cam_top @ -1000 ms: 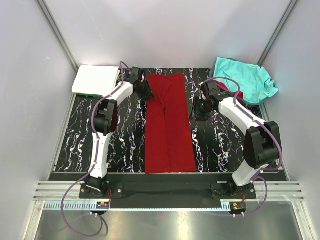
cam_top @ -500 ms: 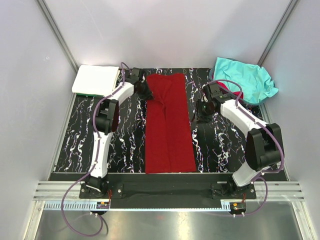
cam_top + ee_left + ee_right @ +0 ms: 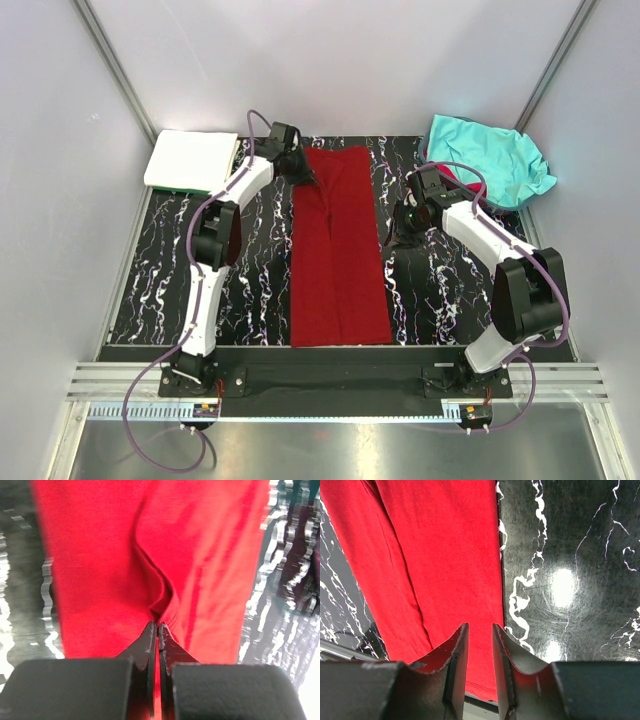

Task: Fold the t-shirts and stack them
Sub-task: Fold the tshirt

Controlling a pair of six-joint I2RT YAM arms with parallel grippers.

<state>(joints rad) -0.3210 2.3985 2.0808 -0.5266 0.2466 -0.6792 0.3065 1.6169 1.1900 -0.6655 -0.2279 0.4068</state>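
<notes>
One red t-shirt [image 3: 100, 580] — between left jaws

Dark red t-shirt [image 3: 338, 250]; black, white-veined mat [image 3: 430, 290]

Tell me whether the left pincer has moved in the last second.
Yes. The left pincer has shifted toward the far edge of the mat and right, now shut on the dark red t-shirt near its far left corner.
</notes>
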